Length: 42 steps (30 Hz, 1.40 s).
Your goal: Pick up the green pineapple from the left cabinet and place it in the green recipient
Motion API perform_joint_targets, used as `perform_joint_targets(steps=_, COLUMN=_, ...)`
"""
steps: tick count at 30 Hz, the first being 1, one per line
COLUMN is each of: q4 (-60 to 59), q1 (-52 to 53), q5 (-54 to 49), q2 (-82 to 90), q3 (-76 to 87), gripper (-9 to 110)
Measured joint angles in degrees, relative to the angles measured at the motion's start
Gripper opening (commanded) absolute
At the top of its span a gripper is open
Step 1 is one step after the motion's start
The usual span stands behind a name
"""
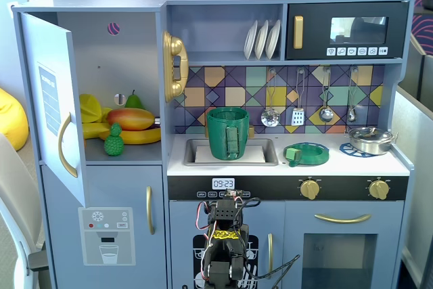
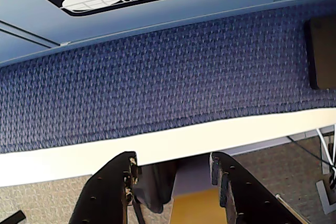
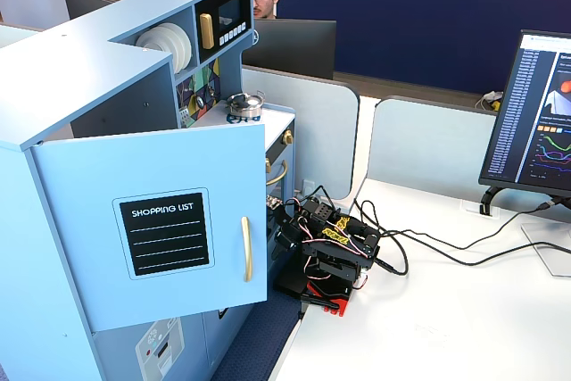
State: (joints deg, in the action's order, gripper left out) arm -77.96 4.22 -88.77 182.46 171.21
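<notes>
The green pineapple [image 1: 114, 140] stands at the front of the shelf in the left cabinet [image 1: 128, 59], whose door [image 1: 51, 99] hangs open to the left. The tall green recipient [image 1: 228, 132] stands in the sink at the counter's middle. My arm [image 1: 226, 252] sits folded low in front of the toy kitchen, far below both; it also shows in a fixed view [image 3: 326, 252]. In the wrist view my gripper [image 2: 173, 157] is open and empty, pointing down over the white table edge [image 2: 157, 145] and blue carpet [image 2: 168, 77]. From the side, the open door [image 3: 161, 220] hides the pineapple.
A mango [image 1: 130, 118], banana [image 1: 139, 137], dark pear [image 1: 133, 101] and yellow fruit [image 1: 90, 108] crowd the shelf behind the pineapple. A flat green dish [image 1: 306, 153] and a steel pan [image 1: 371, 139] sit on the counter. Cables [image 3: 428, 252] and a monitor [image 3: 535, 113] lie on the table.
</notes>
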Motion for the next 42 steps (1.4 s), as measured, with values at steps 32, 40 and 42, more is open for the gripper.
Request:
perform_joint_targets(steps=32, q4=49.48, q1=-39.37, q5=-1.67, q2=-12.48, q3=-11.51, gripper=29)
perform_joint_targets(steps=40, q4=63.63, q1=-40.61, q5=2.81, q2=-27.86, q3=-26.54, gripper=50)
perform_joint_targets(steps=42, q4=66.80, q1=-40.87, q5=3.34, q2=-31.03, q3=-28.48, gripper=50)
